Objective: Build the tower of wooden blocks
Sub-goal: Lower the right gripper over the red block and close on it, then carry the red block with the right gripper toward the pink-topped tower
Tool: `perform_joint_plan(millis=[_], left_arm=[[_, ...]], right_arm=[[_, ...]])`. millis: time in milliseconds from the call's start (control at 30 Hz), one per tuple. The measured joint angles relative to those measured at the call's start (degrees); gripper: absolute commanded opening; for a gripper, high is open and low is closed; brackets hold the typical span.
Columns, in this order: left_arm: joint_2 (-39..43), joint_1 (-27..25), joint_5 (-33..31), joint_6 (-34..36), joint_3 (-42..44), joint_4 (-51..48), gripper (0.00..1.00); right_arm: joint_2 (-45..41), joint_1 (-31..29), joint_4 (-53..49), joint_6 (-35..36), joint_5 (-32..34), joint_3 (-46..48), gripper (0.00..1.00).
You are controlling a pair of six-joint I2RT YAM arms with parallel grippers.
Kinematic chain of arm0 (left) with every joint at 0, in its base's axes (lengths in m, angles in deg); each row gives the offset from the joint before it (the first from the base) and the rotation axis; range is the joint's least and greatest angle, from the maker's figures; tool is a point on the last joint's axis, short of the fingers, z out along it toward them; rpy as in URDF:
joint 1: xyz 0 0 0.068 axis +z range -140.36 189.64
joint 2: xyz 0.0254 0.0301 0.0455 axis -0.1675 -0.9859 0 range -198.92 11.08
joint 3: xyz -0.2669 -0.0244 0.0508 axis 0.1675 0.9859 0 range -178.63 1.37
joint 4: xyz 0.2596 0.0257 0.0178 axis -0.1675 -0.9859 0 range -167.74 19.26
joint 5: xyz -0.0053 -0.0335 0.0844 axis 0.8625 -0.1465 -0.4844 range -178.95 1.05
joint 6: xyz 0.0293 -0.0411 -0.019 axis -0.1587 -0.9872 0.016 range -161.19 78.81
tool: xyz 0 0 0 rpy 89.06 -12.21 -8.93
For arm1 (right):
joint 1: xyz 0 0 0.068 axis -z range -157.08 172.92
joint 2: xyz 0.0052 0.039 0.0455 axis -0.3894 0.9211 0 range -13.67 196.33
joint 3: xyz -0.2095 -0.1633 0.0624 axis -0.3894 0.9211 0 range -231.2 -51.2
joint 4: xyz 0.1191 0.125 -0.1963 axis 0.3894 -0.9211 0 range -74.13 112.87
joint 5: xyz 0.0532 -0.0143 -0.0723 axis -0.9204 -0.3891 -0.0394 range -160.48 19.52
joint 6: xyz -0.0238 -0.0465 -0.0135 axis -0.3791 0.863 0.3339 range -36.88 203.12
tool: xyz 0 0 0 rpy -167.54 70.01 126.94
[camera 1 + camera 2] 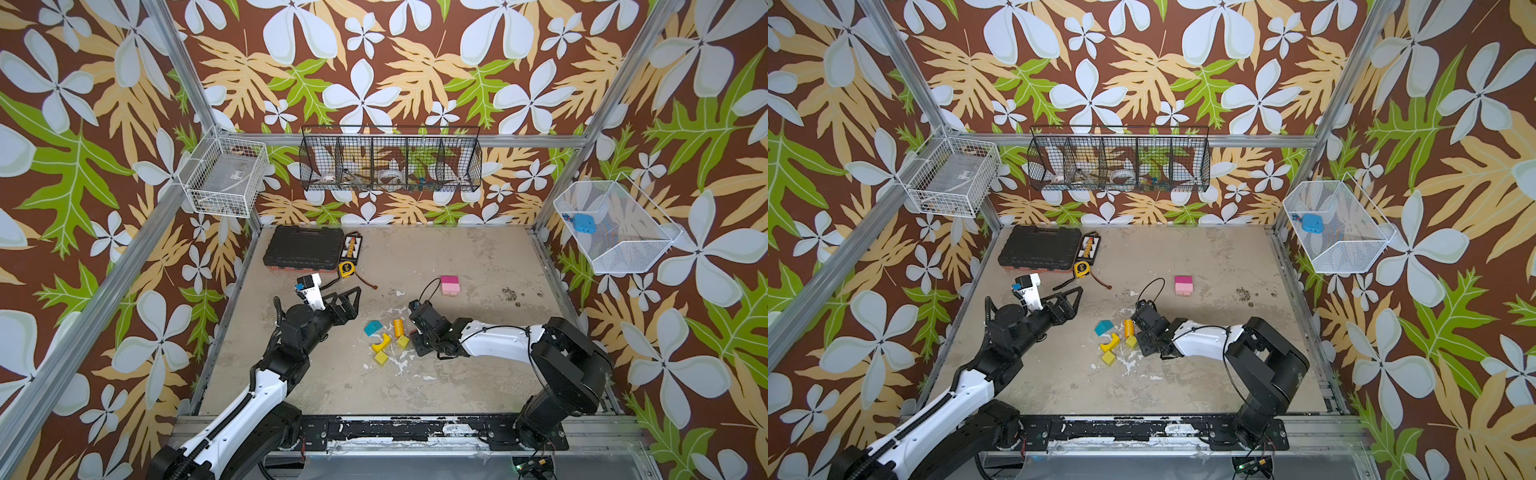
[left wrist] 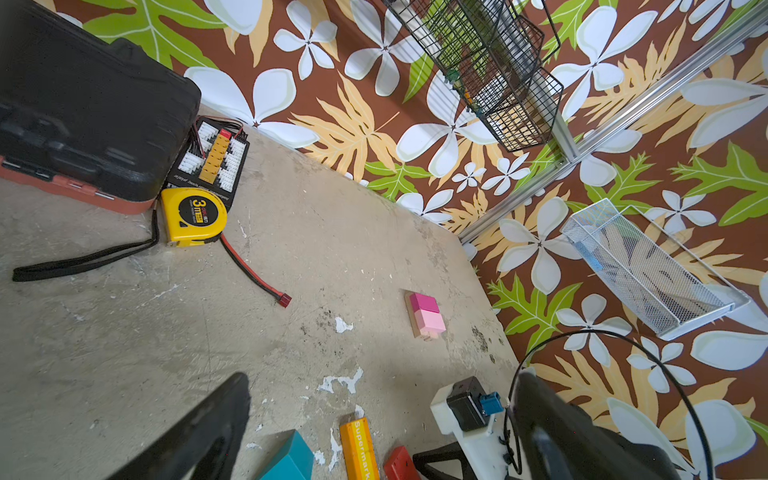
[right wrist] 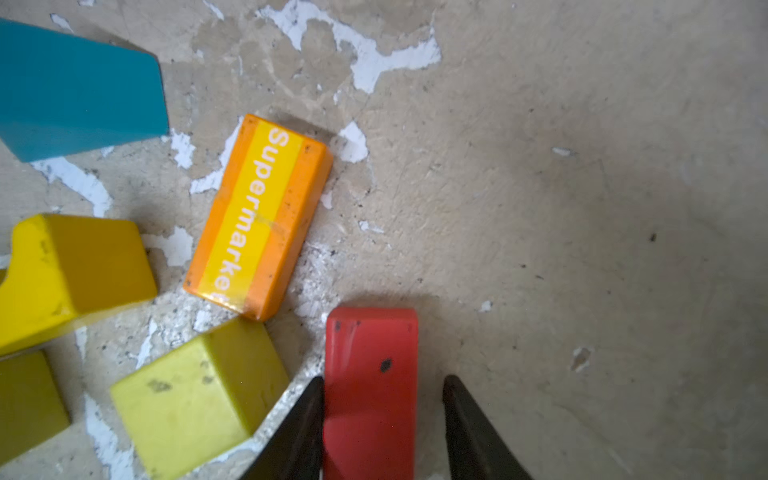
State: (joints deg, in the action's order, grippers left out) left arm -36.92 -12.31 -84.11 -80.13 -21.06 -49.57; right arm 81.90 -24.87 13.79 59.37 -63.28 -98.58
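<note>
A magenta and a pink block sit on a tan plank, forming the tower (image 1: pixel 450 285) (image 1: pixel 1183 285) (image 2: pixel 426 313) at the middle right. Loose wood blocks lie near the centre: a teal block (image 1: pixel 374 328) (image 3: pixel 79 91), an orange block (image 1: pixel 399 327) (image 3: pixel 257 216), a yellow arch (image 1: pixel 382 343) (image 3: pixel 70 274) and two yellow-green cubes (image 1: pixel 403 341) (image 1: pixel 380 357). My right gripper (image 1: pixel 412 333) (image 3: pixel 382 380) straddles a red block (image 3: pixel 370 353) on the floor. One finger touches it; the other stands a little off. My left gripper (image 1: pixel 353 305) (image 2: pixel 384 376) hovers wide open, left of the blocks, holding nothing.
A black tool case (image 1: pixel 303 251), a connector board (image 1: pixel 351 247), a yellow tape measure (image 1: pixel 345 269) and a red-black cable (image 1: pixel 365 282) lie at the back left. Wire baskets (image 1: pixel 390 160) hang on the walls. The right arm's wrist camera (image 2: pixel 469 403) stands to the right of the left gripper.
</note>
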Motion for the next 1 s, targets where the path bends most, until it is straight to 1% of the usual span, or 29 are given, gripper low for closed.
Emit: perform_joint_plan(millis=[133,200,267,400,433,533,567,633,733,800,900,1000], left_arm=[[0.33,0.0,0.2,0.0,0.0,0.02,1.0],[0.46,0.0,0.22,-0.02,0.0,0.02,1.0],[0.46,0.0,0.37,-0.02,0.0,0.02,1.0],[0.66,0.0,0.61,-0.04,0.0,0.04,1.0],[0.68,0.0,0.61,-0.04,0.0,0.04,1.0],[0.66,0.0,0.61,-0.22,0.11,0.07,1.0],[0.59,0.0,0.61,-0.2,0.11,0.09,1.0],[0.52,0.0,0.61,-0.22,0.11,0.09,1.0],[0.39,0.0,0.61,-0.22,0.11,0.09,1.0],[0.2,0.0,0.59,-0.22,0.11,0.09,1.0],[-0.24,0.0,0.57,-0.24,0.11,0.07,0.99],[-0.59,0.0,0.57,-0.22,0.11,0.04,0.99]], right_arm=[[0.04,-0.07,0.0,-0.04,0.68,0.0,0.38],[0.02,-0.09,0.0,-0.04,0.72,0.0,0.32],[-0.22,-0.09,-0.07,-0.15,0.68,0.0,0.29],[-2.89,-0.09,-4.33,-1.07,0.94,-0.76,0.26],[-3.89,-0.09,-5.51,-1.11,1.27,-1.57,0.24],[-7.72,0.57,-8.5,-1.49,1.88,-6.16,0.13],[-8.79,1.07,-9.25,-1.55,1.95,-8.31,0.1],[-10.05,2.43,-10.97,-1.75,1.7,-12.66,0.09],[-11.54,6.69,-12.31,-2.19,0.17,-18.56,0.06],[-12.41,11.15,-12.31,-3.04,-0.92,-21.14,0.05],[-13.22,17.05,-11.85,-3.85,-0.57,-22.49,0.05],[-13.35,21.24,-11.06,-4.11,1.66,-22.32,0.04]])
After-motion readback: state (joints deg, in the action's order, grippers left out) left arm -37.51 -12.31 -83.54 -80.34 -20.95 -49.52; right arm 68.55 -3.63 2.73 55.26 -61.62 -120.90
